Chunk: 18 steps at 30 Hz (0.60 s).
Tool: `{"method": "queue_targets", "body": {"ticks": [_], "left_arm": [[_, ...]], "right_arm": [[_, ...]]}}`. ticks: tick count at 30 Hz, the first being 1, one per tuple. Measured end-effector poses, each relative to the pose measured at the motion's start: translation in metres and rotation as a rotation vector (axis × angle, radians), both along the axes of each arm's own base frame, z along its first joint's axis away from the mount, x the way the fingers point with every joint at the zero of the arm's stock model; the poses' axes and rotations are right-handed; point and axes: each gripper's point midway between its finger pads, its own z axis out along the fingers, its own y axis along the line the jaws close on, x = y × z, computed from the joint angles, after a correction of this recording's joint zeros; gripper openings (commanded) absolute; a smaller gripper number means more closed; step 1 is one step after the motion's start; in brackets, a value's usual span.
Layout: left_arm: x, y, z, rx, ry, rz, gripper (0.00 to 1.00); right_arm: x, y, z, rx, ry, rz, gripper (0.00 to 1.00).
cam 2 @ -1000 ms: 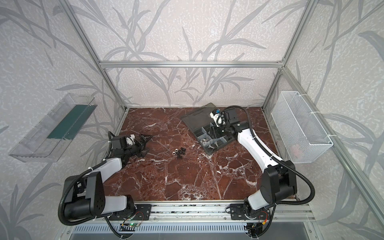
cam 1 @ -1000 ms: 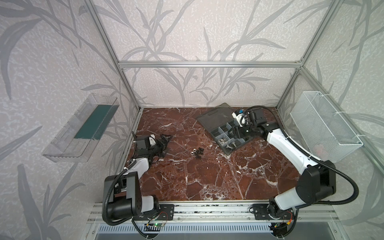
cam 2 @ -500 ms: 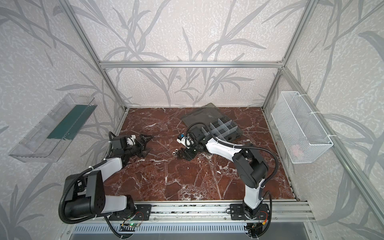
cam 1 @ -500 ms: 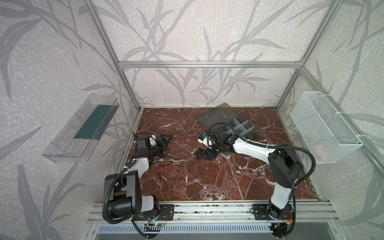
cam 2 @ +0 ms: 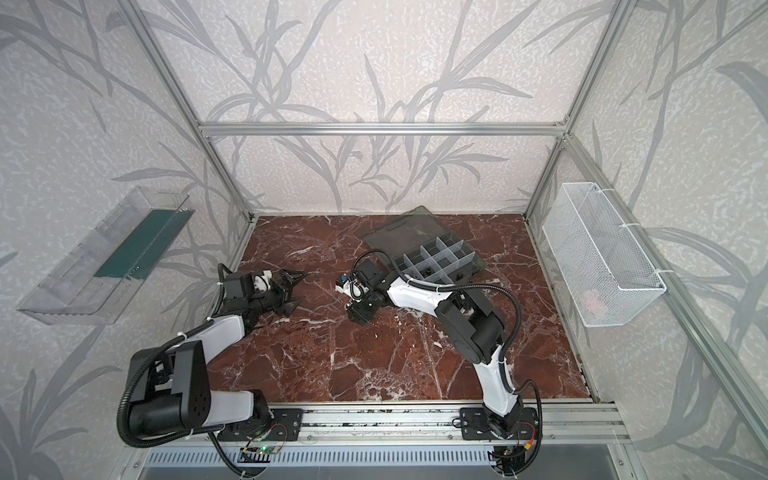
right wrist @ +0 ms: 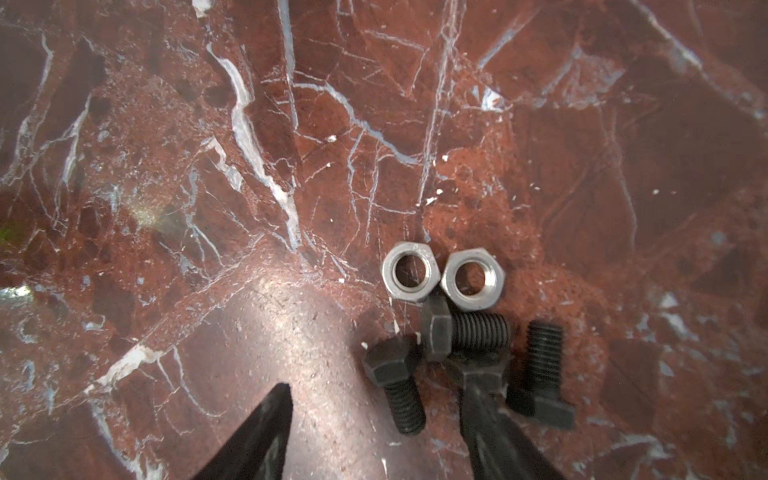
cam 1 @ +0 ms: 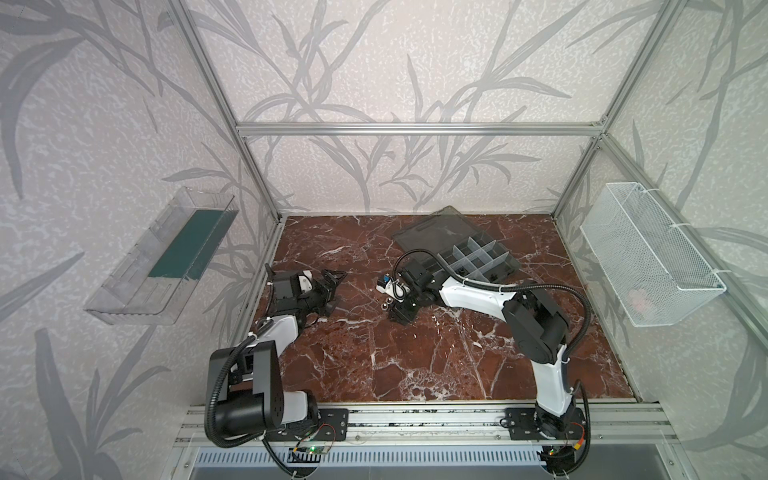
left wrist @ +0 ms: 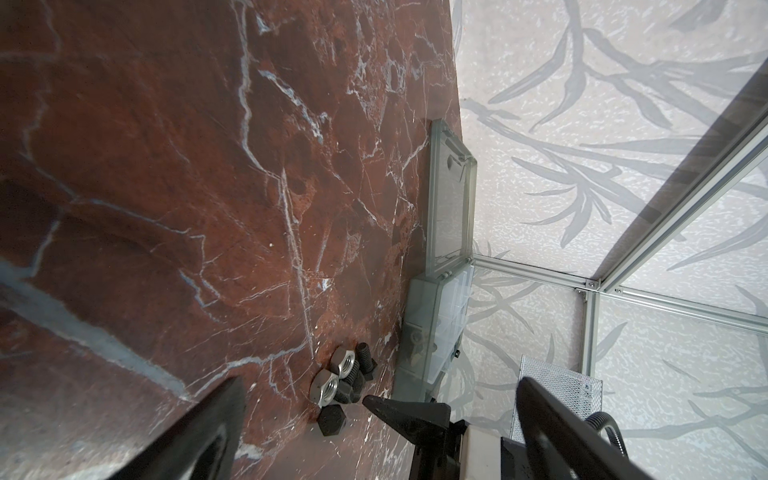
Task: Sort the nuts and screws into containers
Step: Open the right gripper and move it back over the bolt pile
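- Two silver nuts (right wrist: 410,272) are seen lying flat and touching side by side on the red marble table (right wrist: 208,124); four black screws (right wrist: 465,332) are clustered right against them, and none of these is in a compartment.
- The right gripper (cam 1: 400,312) is set low over this cluster with its jaws parted; nothing is clamped; one screw is seen lying between the fingers (right wrist: 494,432); another screw's head is met by one fingertip — whether touched or merely covered cannot be told.
- The left gripper (cam 1: 331,291) is held spread wide and empty, low at the left side of the table, well apart from the cluster.
- The containers (cam 1: 478,257) are found in the grey organiser box (cam 2: 473,266) toward the far right of the table, near the cluster but apart from it; its lid (cam 1: 436,232) is laid flat behind it.
- Small dark pieces (cam 1: 462,270) are seen in two near compartments — their kind cannot be told.
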Motion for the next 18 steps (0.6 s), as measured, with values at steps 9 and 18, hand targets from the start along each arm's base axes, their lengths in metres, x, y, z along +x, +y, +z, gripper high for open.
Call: {"method": "queue_targets", "body": {"ticks": [9,18], "left_arm": [[-0.0002,0.0,-0.0003,0.002,0.0,-0.001,1.0],[-0.0002,0.0,-0.0002,0.002,0.0,-0.001,1.0]], "right_arm": [[0.001,0.0031,-0.0066,-0.013,0.004,0.002,0.64],[0.0016,0.006,-0.007,-0.021,-0.008,0.006,0.63]]}}
